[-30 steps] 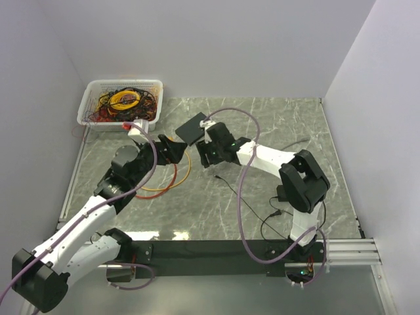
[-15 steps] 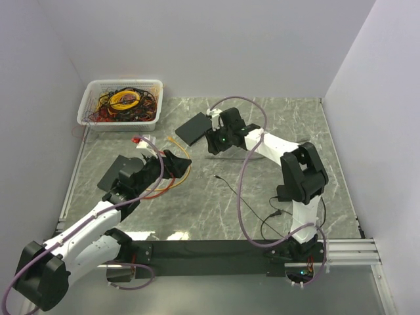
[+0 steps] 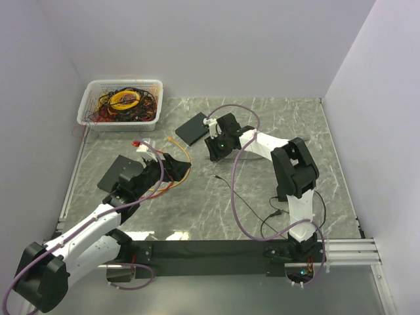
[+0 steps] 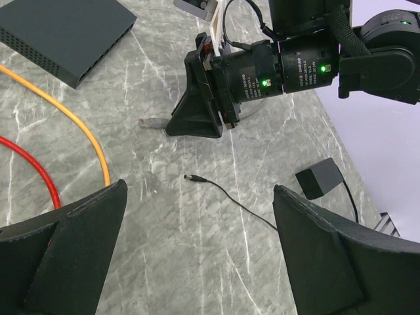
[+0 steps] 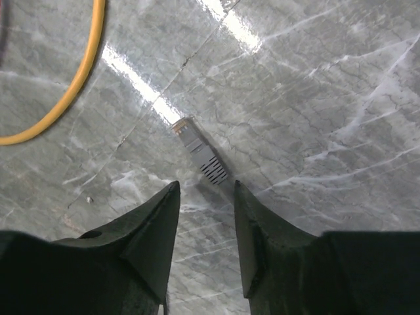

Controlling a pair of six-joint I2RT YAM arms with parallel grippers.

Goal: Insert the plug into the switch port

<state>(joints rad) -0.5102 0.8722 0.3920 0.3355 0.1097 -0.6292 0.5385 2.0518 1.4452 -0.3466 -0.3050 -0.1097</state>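
Note:
The black switch (image 3: pixel 193 128) lies flat at the back centre and also shows in the left wrist view (image 4: pixel 65 33). A grey network plug (image 5: pixel 200 156) lies on the marble just ahead of my right gripper (image 5: pixel 203 187). Its jaws are open a little and empty, pointing down at the table, with the plug's boot running back between them. The left wrist view shows the same plug (image 4: pixel 152 123) beside the right gripper's fingers (image 4: pixel 197 111). My left gripper (image 4: pixel 199 187) is wide open and empty, well above the table left of centre (image 3: pixel 176 168).
Orange (image 4: pixel 79 121) and red (image 4: pixel 33 167) cables loop between the arms. A thin black cable with a barrel plug (image 4: pixel 190 177) and a black adapter (image 4: pixel 318 178) lie right of centre. A white basket of cables (image 3: pixel 121 102) stands at the back left.
My left arm has moved down and a little toward the front, away from the switch. My right gripper has shifted a little toward the back right and now points down at the grey plug.

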